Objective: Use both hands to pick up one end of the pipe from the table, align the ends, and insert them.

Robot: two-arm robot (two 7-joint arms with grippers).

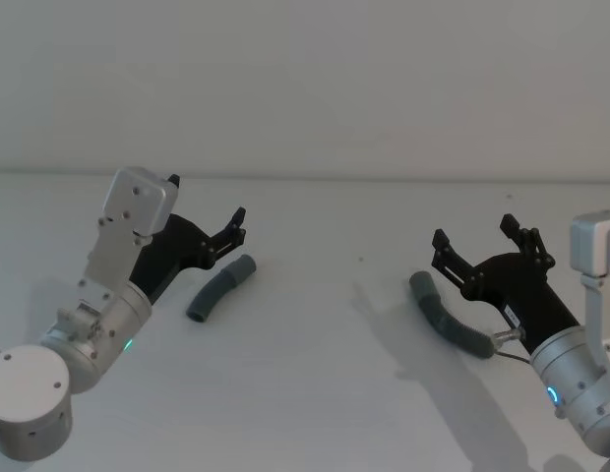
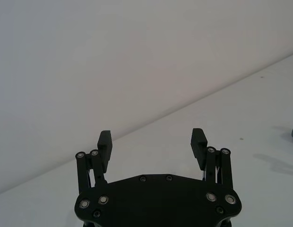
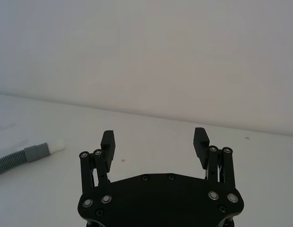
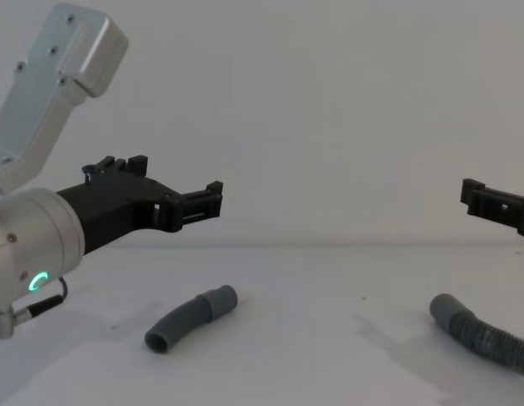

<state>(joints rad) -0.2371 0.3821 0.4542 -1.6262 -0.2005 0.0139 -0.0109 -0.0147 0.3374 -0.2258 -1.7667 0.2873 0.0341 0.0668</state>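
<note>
Both hands hang above the white matte worktop (image 1: 315, 393) with nothing in them. The left hand (image 1: 205, 200) has its jaws spread wide, and so does the right hand (image 1: 474, 231). The pipe lies in two parts, well apart. In the head view a short curved piece (image 1: 220, 288) rests at about 6 o'clock from the left fingertips. The ribbed hose (image 1: 451, 320) rests at about 6 to 7 o'clock from the right ones. I judge the step to be the coming down for the two grasps. To do it well, I think each hand should lower with its jaws across the pipe, not along it. It should close on the smooth part just behind the mouth, so that the end itself stays free for joining. The short piece looks ribbed, dull grey and bent like an elbow, with an open round mouth, so the wrist will likely need turning to aim it. The hose is darker, ringed and probably limp, so a hold near its end should keep it from drooping. From the right wrist, a lighter smooth cuff (image 3: 35, 152) with a narrower white tip (image 3: 57, 145) is seen.
</note>
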